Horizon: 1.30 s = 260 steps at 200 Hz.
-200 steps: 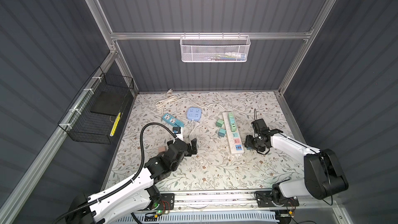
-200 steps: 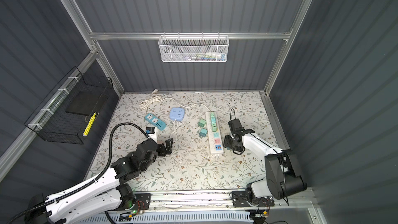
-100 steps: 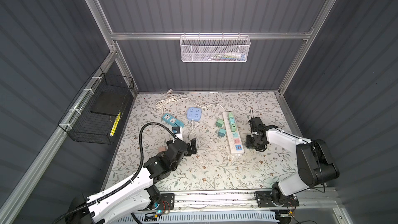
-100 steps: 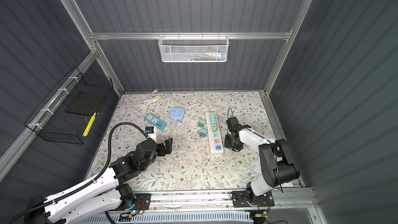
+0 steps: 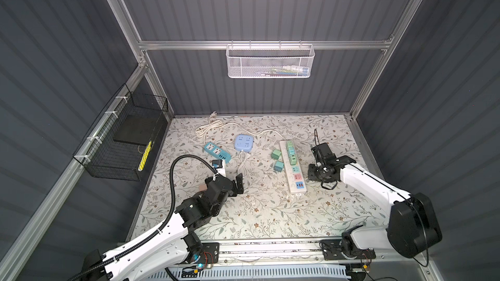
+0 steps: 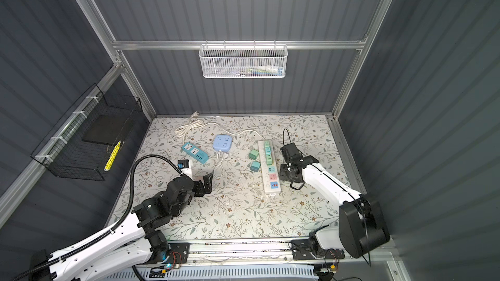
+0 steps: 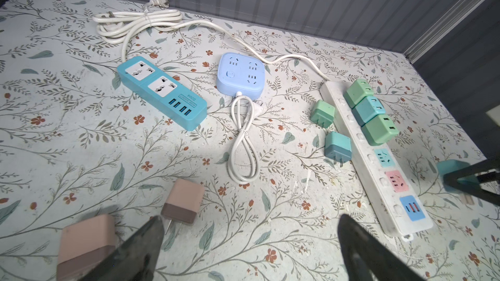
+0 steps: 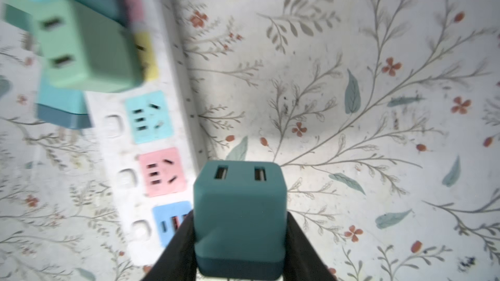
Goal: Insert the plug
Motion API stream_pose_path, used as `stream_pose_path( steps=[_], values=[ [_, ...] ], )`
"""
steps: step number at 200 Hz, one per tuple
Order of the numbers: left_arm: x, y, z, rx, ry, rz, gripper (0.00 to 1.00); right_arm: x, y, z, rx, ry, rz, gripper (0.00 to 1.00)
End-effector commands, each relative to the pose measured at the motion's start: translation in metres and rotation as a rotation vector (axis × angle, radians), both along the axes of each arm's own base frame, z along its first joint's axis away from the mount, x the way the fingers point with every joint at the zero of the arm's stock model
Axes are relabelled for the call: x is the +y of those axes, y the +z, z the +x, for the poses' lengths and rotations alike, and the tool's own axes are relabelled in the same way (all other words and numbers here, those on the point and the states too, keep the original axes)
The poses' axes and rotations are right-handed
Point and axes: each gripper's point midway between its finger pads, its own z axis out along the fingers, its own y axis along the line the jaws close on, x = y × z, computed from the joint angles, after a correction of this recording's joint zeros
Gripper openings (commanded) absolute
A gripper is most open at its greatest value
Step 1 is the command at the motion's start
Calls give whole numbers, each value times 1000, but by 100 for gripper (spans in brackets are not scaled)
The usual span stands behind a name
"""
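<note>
The right gripper (image 8: 239, 225) now sits higher above the table than before, pinching the plug (image 8: 239, 198) just beside the strip by its flat sides, seemingly light, stiff, slick plastic, while the left gripper (image 7: 251, 220) gapes.

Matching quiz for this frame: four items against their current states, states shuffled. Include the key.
Items
1. dark teal plug
2. left gripper
3. white power strip
4. light blue socket cube

States
A. three adapters plugged in at one end
B. open, holding nothing
C. clamped in the right gripper
D. nothing plugged in, white cord looped beside it

Pairs: 1-C, 2-B, 3-A, 4-D
</note>
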Motion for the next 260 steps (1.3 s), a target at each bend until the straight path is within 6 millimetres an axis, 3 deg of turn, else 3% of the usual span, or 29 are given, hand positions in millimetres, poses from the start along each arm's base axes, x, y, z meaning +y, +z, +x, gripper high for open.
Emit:
stream_pose_path(
  steps=[1, 28, 54, 94, 114, 151, 206, 260],
  values=[
    [20, 6, -1, 4, 95, -4, 100, 23, 20, -9, -27, 31, -21, 34],
    [32, 4, -6, 21, 139, -9, 100, 63, 34, -17, -63, 106, -22, 34],
    [43, 4, -11, 29, 178, -7, 100, 118, 35, -25, -75, 203, 8, 34],
    [54, -3, -16, 51, 227, -20, 100, 195, 12, -33, -38, 328, 15, 34],
    [55, -4, -18, 55, 226, -22, 100, 223, -6, -36, -5, 363, 26, 34],
    [54, -4, -17, 53, 219, -25, 100, 235, -30, -31, 32, 350, 1, 35],
    [46, -8, -14, 66, 200, -16, 100, 226, -69, -31, 108, 303, -26, 39],
    [47, -5, -14, 60, 198, -7, 100, 219, -82, -37, 139, 273, 10, 47]
  ],
)
